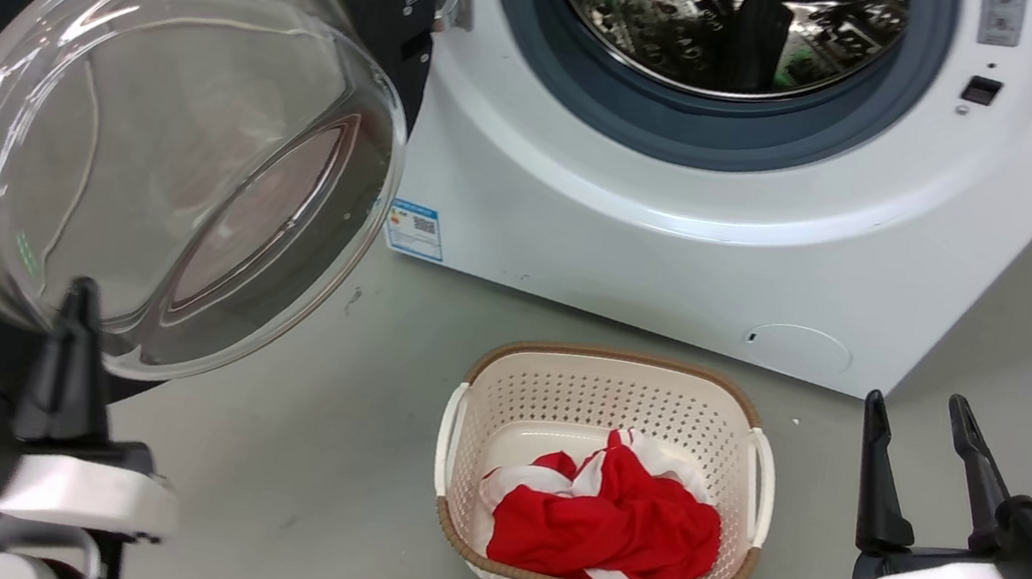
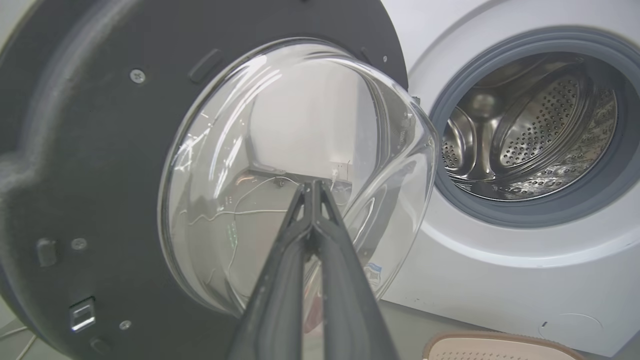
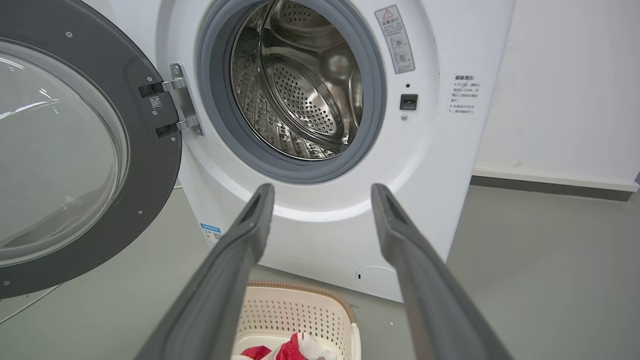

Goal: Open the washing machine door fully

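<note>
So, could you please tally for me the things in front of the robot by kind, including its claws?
washing machine: 1
door: 1
basket: 1
red and white cloth: 1
claws: 2 (left claw, shut; right claw, open)
Total: 6

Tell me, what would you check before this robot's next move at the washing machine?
1. The washing machine door is swung wide, drum uncovered: ok.
2. Door at the limit of its hinge: cannot tell.
3. The left hand is shut, in front of the door; touching it: cannot tell.
4. The right hand is open, empty, apart from the washing machine: ok.
5. The basket with the red cloth stands apart from the door: ok.
</note>
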Tool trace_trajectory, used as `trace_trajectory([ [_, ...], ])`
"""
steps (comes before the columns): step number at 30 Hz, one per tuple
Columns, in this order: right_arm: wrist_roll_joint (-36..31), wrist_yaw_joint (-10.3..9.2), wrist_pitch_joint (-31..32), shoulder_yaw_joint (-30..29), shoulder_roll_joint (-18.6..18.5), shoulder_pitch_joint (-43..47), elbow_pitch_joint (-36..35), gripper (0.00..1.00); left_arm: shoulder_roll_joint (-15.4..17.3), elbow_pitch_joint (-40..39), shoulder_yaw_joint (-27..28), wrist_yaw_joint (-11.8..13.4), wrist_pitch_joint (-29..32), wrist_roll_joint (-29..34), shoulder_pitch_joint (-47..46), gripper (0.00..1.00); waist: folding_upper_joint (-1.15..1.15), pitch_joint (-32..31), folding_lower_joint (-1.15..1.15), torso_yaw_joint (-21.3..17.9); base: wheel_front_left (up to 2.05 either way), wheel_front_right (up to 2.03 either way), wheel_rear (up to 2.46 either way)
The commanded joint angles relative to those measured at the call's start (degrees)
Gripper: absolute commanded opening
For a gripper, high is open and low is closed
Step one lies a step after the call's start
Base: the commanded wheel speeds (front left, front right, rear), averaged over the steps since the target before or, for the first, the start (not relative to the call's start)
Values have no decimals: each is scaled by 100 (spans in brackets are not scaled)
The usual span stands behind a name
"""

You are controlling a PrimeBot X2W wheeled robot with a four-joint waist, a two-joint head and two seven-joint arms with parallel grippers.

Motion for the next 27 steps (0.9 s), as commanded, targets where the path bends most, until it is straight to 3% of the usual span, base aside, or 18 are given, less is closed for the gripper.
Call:
trace_trajectory([
  [1, 16, -4, -27, 2, 5, 35, 1, 100, -34, -3, -36, -6, -33, 13, 67, 0, 0, -58, 0, -73, 0, 0, 0],
  [2, 11, -4, -33, 17, 6, 29, 5, 100, -104, 4, -95, -36, -35, 33, 67, 2, 0, -80, 0, -122, 0, 0, 0],
  [3, 12, -4, -40, 20, 5, 29, 0, 100, -182, 10, -154, -82, -37, 14, 24, 17, 0, -98, 0, -159, 0, 0, 0],
  [5, -40, -4, -31, 36, 6, 52, -9, 100, -275, 62, -242, -195, -39, 64, -99, 55, 0, -146, 0, -240, 0, 0, 0],
  [6, -72, -4, -23, 47, 6, 56, -24, 100, -339, 81, -268, -257, -40, 72, -150, 90, 0, -162, 0, -286, 0, 0, 0],
  [7, -85, -4, -17, 51, 6, 57, -42, 100, -396, 135, -311, -309, -39, 105, -193, 100, 0, -175, 0, -327, 0, 0, 0],
  [14, -137, -4, 20, 71, 6, 110, -156, 100, -704, 522, -466, -656, -29, 384, -594, 100, 0, -329, 0, -685, 0, 0, 0],
  [27, -346, -4, 127, 42, 6, 361, -393, 100, -1138, 847, -249, -1005, -30, 902, -597, 100, 0, -559, 0, -1179, 0, 0, 0],
])
